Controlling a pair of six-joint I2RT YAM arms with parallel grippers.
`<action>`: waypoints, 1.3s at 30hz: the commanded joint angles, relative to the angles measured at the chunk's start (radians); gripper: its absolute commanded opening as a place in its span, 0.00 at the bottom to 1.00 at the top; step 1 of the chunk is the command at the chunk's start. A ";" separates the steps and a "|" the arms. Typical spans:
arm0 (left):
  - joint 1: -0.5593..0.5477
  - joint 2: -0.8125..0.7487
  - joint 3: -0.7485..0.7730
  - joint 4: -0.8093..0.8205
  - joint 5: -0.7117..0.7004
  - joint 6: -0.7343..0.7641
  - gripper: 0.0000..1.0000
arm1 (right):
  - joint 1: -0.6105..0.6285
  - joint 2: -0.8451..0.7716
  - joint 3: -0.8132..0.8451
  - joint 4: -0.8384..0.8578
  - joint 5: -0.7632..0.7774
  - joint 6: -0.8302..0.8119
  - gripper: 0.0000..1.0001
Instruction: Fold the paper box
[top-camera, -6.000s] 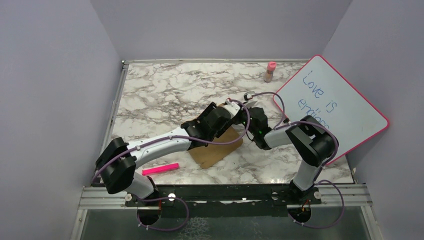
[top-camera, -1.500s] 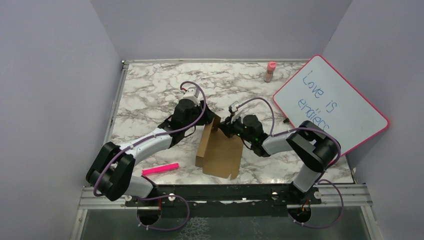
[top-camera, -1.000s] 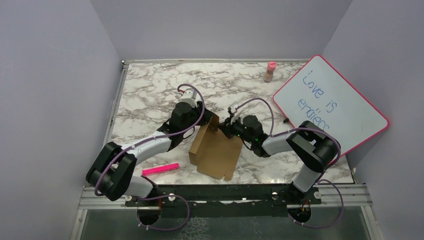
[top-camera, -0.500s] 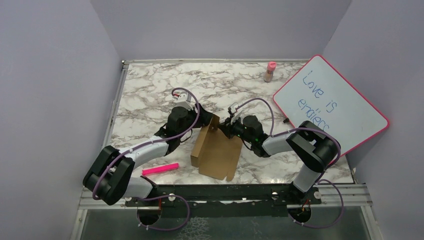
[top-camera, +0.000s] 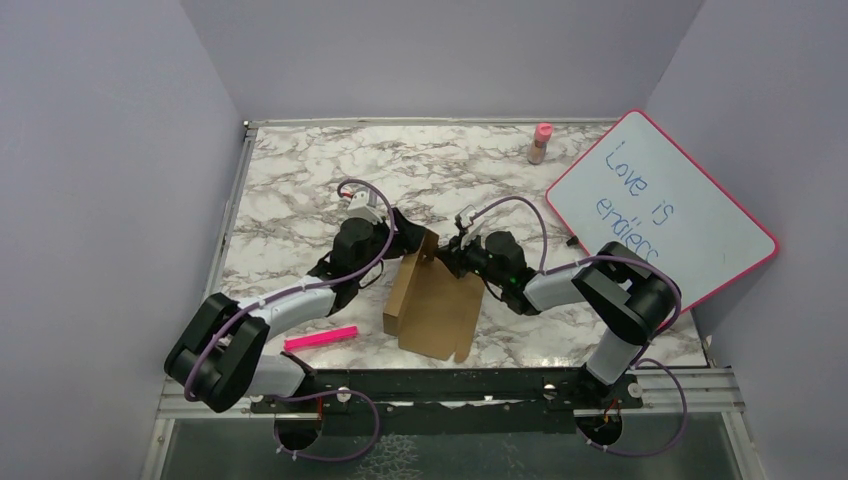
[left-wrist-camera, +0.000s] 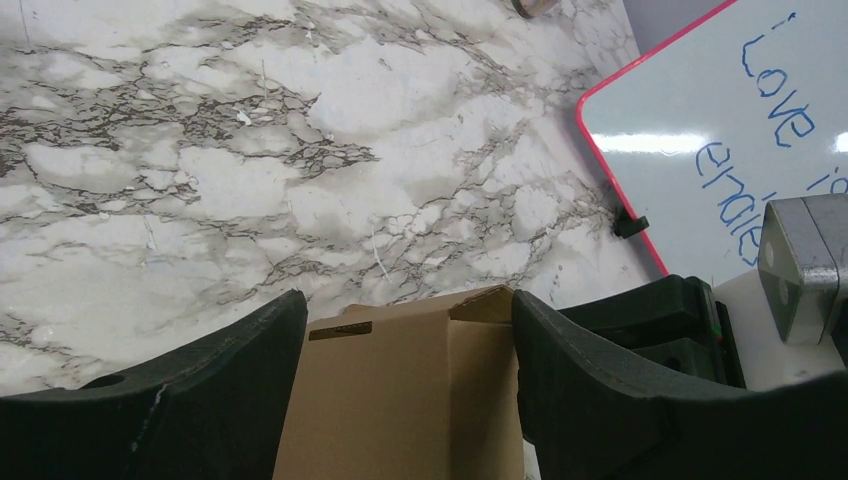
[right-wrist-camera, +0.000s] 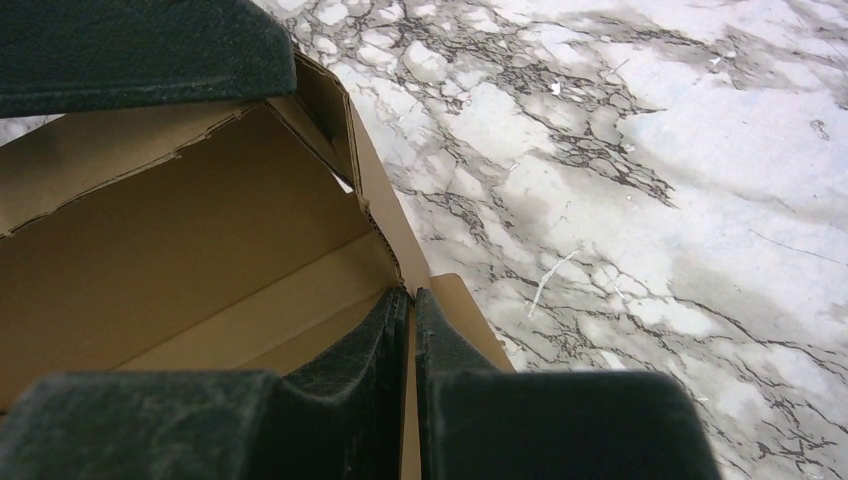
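Note:
The brown paper box (top-camera: 432, 305) stands partly folded at mid-table, one side panel raised. My right gripper (top-camera: 447, 258) is shut on the box's upper wall; in the right wrist view its pads (right-wrist-camera: 411, 300) pinch a thin cardboard edge (right-wrist-camera: 380, 210). My left gripper (top-camera: 410, 242) is open at the box's top left corner. In the left wrist view its jaws (left-wrist-camera: 405, 297) straddle the top edge of the box panel (left-wrist-camera: 400, 400), and the right finger (left-wrist-camera: 620, 400) is against the corner flap. That finger also shows in the right wrist view (right-wrist-camera: 130, 50).
A pink marker (top-camera: 321, 338) lies near the front left. The pink-framed whiteboard (top-camera: 665, 215) leans at the right, with a small black piece (left-wrist-camera: 631, 225) at its edge. A pink-capped bottle (top-camera: 541, 143) stands at the back. Lavender-grey walls enclose the table.
Six seconds ago the box lay flatter under both grippers; now a panel stands up. Over the last second my left wrist drew back to the left. The right gripper kept its hold.

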 joint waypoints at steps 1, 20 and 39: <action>0.003 -0.037 -0.021 0.061 -0.028 -0.024 0.78 | 0.013 0.002 -0.012 0.013 -0.009 -0.016 0.11; 0.006 0.049 0.017 0.066 -0.088 -0.087 0.68 | 0.027 0.006 -0.001 -0.002 -0.007 -0.032 0.11; 0.006 0.040 -0.040 0.066 -0.084 0.018 0.49 | 0.031 -0.091 -0.035 -0.006 0.000 -0.088 0.19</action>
